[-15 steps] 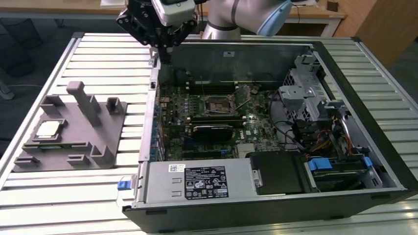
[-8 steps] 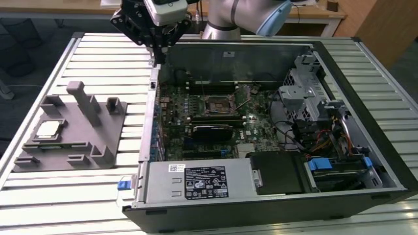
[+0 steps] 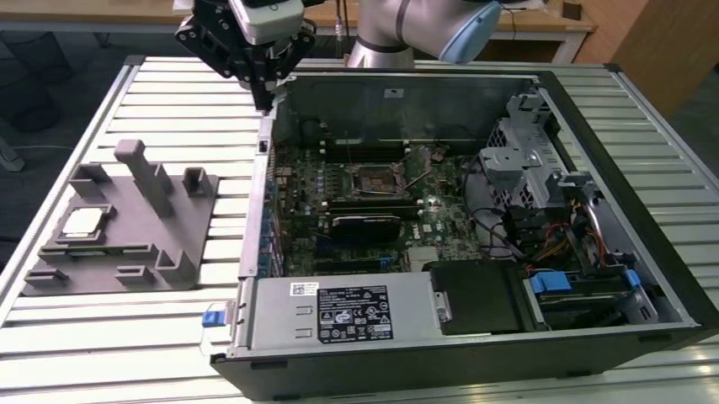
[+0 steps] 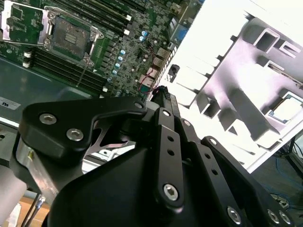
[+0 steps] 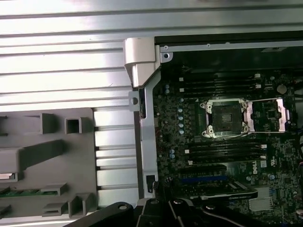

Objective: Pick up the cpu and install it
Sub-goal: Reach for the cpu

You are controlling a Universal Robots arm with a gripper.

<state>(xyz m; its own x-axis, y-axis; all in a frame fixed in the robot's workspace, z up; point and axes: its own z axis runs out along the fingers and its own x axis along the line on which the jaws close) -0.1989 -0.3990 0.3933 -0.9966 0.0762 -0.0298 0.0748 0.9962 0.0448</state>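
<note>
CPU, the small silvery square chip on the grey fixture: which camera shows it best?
Exterior view: the small silvery square cpu lies whole and unobstructed in the grey plastic fixture. Second wrist view catches it at an angle, near the frame edge. First wrist view frames the fixture's other pockets.

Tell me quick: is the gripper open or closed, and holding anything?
Gripper: closed, holding nothing; the chip lies on the grey fixture.

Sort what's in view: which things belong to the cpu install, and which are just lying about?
Job: cpu on grey fixture, motherboard socket, pincer.
Lying about: power supply, drive cage, cable bundle.
</note>
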